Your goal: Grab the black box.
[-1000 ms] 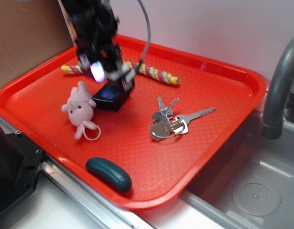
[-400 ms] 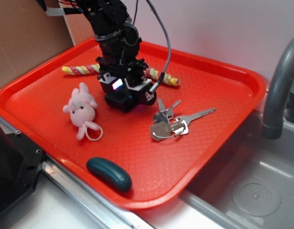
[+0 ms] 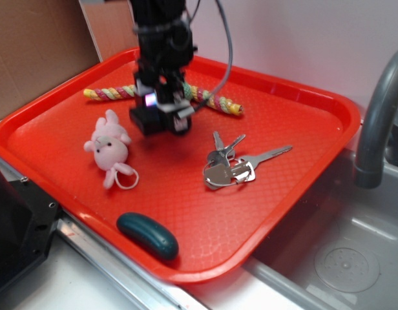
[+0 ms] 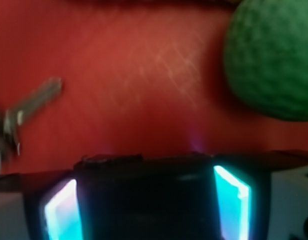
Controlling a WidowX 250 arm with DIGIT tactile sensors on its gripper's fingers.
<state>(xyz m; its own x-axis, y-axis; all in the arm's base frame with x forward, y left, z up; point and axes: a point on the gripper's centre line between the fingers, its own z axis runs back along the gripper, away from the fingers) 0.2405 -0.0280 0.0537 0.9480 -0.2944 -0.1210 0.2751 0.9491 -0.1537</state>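
Ext. view: robot arm reaches down from top of frame onto a red tray [image 3: 302, 123]. Gripper [image 3: 161, 115] sits at the tray's back-left area, its fingers clenched on the black box [image 3: 154, 121], one each side. Can't tell if box rests on the tray or is lifted just off it.

Wrist view: black box [image 4: 144, 197] fills the lower middle, pinched between two fingers [image 4: 233, 202] glowing cyan, w/ red tray behind. A green ball [image 4: 271, 57] sits top right, near the box but apart. Blurred metal key at left edge.

On the tray, ext. view: striped twisted rope stick [image 3: 209, 98] lies along the back, partly behind the arm. Pink plush keychain [image 3: 110, 146] just left of the box. Bunch of keys [image 3: 232, 165] to the right, apart. Dark teal oval pebble [image 3: 147, 235] near the front rim. Tray sits on a bench beside a steel sink [image 3: 344, 258] w/ grey faucet [image 3: 377, 123] at right.
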